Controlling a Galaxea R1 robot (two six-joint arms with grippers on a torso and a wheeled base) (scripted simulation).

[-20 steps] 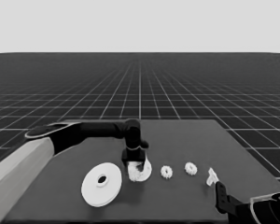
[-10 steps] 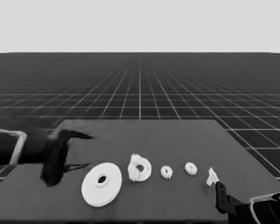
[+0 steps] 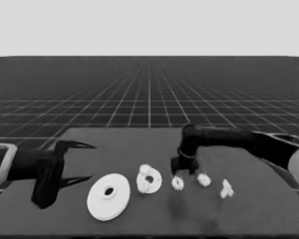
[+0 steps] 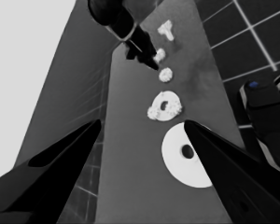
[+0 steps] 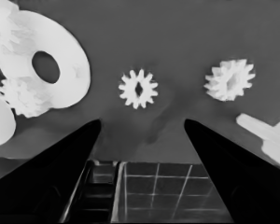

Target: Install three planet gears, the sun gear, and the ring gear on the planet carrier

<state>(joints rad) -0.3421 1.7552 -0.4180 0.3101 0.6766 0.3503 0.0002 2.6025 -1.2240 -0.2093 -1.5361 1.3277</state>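
A dark tabletop (image 3: pixel 139 144) stands on a gridded floor under a pale blank band. Along its near edge lie the larger round part (image 3: pixel 108 196), the smaller round part (image 3: pixel 149 179) carrying two gears, two loose gears (image 3: pixel 178 183) and a thin white piece (image 3: pixel 226 189). The right hand (image 3: pixel 182 172), fingers apart, hangs above the nearer loose gear. The left hand (image 3: pixel 77 162), fingers apart, waits over the left end.

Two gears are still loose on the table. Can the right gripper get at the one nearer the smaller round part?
Probably yes: the right gripper hangs open right above that gear, with nothing between them.
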